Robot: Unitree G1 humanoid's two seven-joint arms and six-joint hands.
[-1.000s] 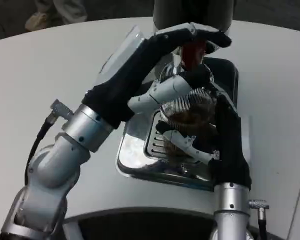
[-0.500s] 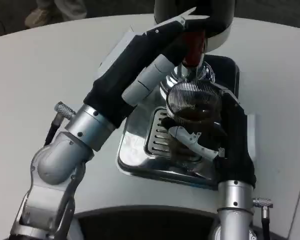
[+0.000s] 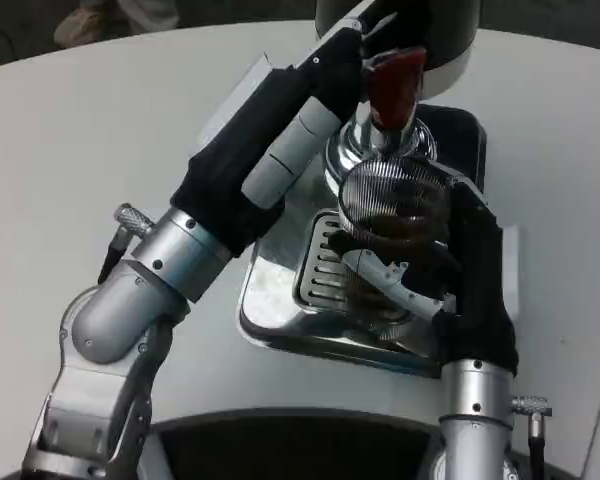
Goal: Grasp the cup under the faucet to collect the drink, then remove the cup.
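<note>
One ribbed glass cup (image 3: 392,205) sits gripped in the right hand (image 3: 450,270) under one red-handled faucet (image 3: 395,85); the left hand (image 3: 310,110) touches the faucet, grip unclear.

This looks like a robot lab or demo room set up as a drinks station, not a home kitchen. A bare white round bench (image 3: 100,120) carries only a drink dispenser (image 3: 410,30) over a shiny steel drip tray (image 3: 280,300), and beyond the bench's far edge a standing person's shoes (image 3: 120,18) rest on dark floor (image 3: 20,30).
</note>
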